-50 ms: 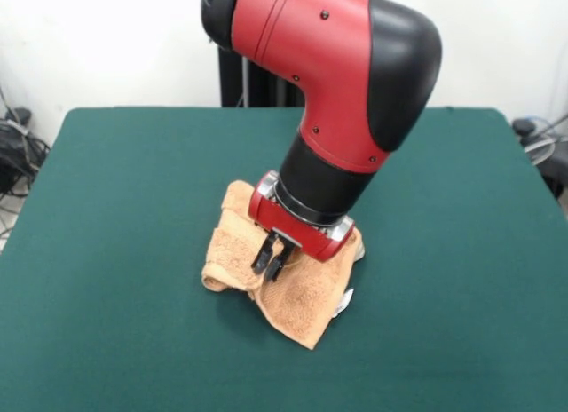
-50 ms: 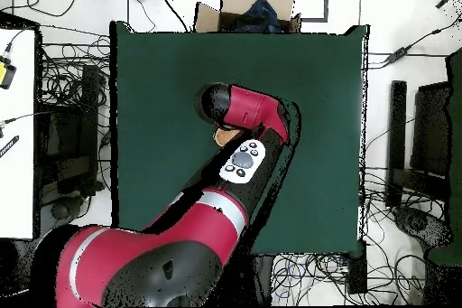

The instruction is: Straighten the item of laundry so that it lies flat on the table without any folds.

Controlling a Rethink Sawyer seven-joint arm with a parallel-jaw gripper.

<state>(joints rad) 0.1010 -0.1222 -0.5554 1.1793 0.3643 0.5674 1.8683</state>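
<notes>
Green table, crumpled orange-tan towel mid-surface, tool nearly clenched just above it, grasping a pinch of it

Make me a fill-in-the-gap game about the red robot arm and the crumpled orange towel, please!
1. The orange-tan terry towel lies on a table whose felt top is dark ____.
2. The towel is not flat yet; it is ____.
3. The red and black robot arm has lowered its gripper right over the ____.
4. In the front view, a small ____ tag pokes out at the towel's edge.

Missing words: green; crumpled; towel; white
</notes>
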